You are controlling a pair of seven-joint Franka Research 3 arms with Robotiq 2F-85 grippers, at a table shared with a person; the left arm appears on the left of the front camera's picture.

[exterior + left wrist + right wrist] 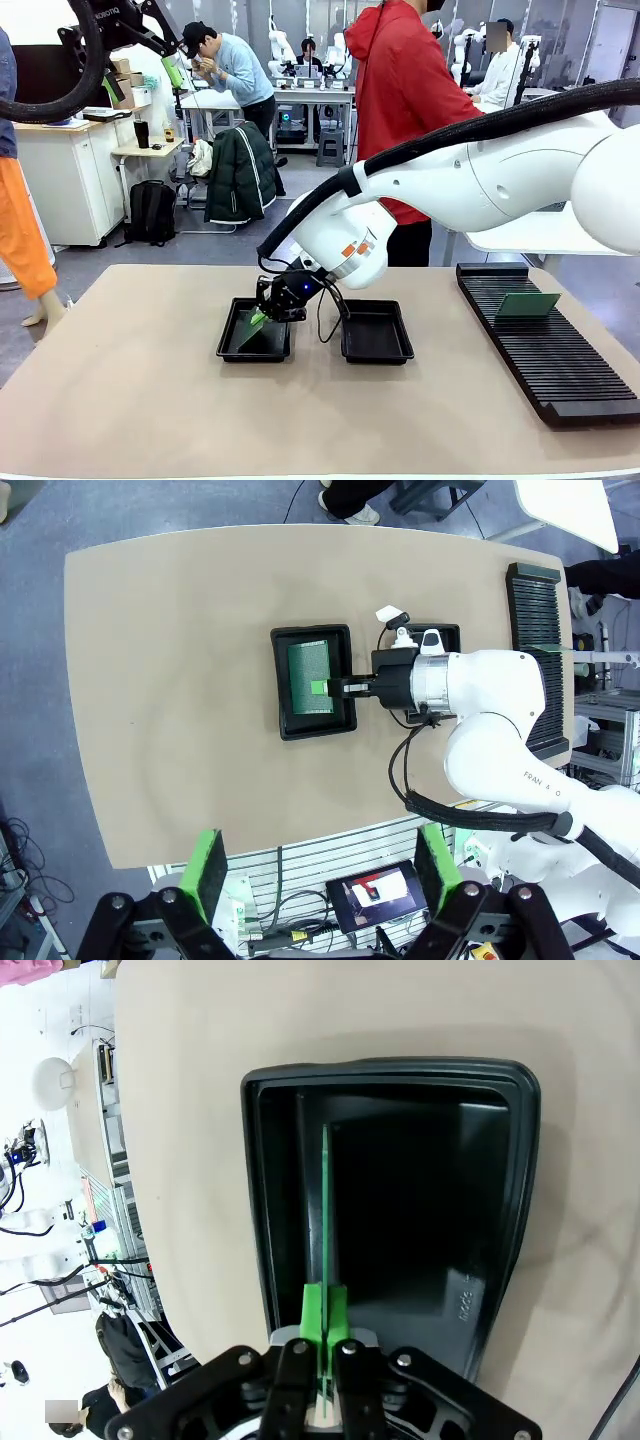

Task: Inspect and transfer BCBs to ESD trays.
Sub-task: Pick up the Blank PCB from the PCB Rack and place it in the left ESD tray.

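Right claw pinches green board by one edge, tilted inside black tray, likely to lay it flat.

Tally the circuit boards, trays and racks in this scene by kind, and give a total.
Green circuit boards: 2 (one held by the right gripper in a tray, one standing in the rack)
Black trays: 2
Black slotted rack: 1
Total: 5
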